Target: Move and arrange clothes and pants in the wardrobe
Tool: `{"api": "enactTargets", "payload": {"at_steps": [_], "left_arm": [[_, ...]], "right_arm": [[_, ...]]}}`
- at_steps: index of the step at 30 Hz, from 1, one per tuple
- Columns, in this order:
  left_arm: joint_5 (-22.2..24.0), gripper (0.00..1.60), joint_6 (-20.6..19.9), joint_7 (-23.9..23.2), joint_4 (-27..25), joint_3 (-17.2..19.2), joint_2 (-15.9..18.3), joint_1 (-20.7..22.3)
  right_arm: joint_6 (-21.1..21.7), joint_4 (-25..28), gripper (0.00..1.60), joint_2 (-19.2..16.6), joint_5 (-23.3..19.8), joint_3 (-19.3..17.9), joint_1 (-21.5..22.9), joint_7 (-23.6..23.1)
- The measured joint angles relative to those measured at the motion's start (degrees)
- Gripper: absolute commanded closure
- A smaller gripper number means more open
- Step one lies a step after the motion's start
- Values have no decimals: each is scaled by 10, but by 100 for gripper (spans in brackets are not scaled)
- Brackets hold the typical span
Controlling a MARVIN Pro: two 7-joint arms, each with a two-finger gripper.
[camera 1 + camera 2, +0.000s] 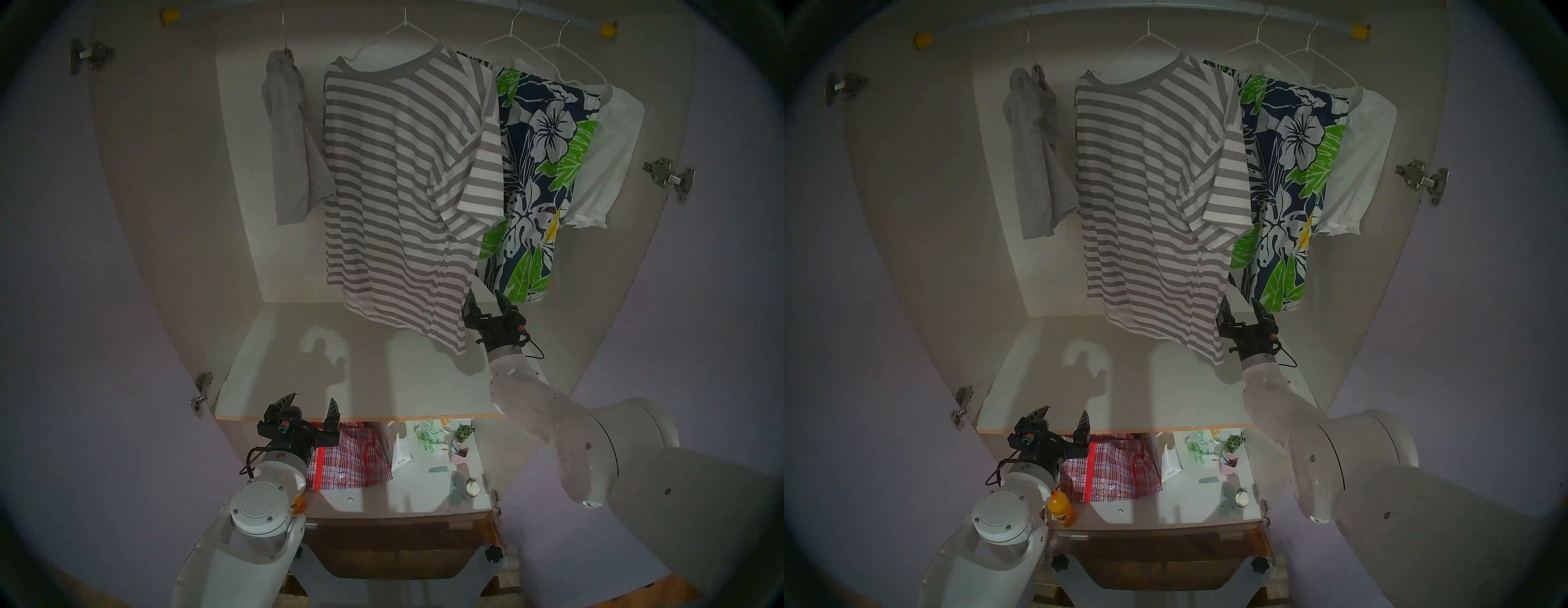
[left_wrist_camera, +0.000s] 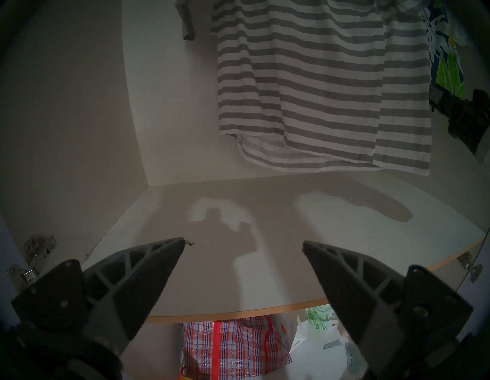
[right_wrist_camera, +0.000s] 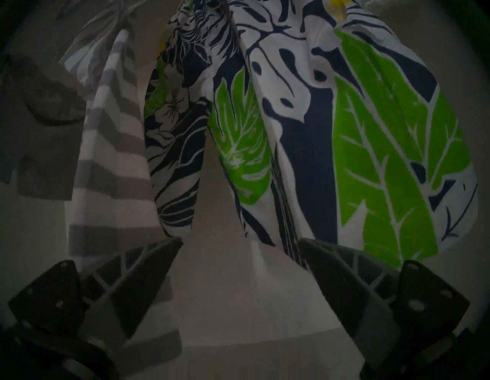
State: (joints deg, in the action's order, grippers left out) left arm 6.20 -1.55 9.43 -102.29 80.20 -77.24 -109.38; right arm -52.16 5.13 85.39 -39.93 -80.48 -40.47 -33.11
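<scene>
Inside the wardrobe (image 1: pixel 237 212), four garments hang from the rail (image 1: pixel 551 18) on white wire hangers: grey shorts (image 1: pixel 292 140) at the left, the striped T-shirt (image 1: pixel 399 195) in the middle, the floral shorts (image 1: pixel 539 170) behind its right sleeve, and the white ruffled top (image 1: pixel 602 157) farthest right. The right end effector (image 1: pixel 488 303) is released and empty, fingers spread, just below the floral shorts' hem beside the T-shirt's lower corner. The left end effector (image 1: pixel 309 403), also released and empty, hovers at the shelf's (image 1: pixel 382 382) front edge above a red plaid bag (image 1: pixel 348 458).
</scene>
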Motion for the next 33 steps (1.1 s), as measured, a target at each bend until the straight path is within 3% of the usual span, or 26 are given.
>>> {"api": "enactTargets", "payload": {"at_steps": [6,26,33], "left_arm": [[1,0,0,1,1,-1,1,1],[6,0,0,7,7,-7,7,5],[7,0,0,10,10,-9,8,7]], "right_arm": [[1,-2,0,-1,14,14,-4,53],[51,-2,0,-11,58,59,34,312],[72,-2,0,-21,76,84,48,339]]}}
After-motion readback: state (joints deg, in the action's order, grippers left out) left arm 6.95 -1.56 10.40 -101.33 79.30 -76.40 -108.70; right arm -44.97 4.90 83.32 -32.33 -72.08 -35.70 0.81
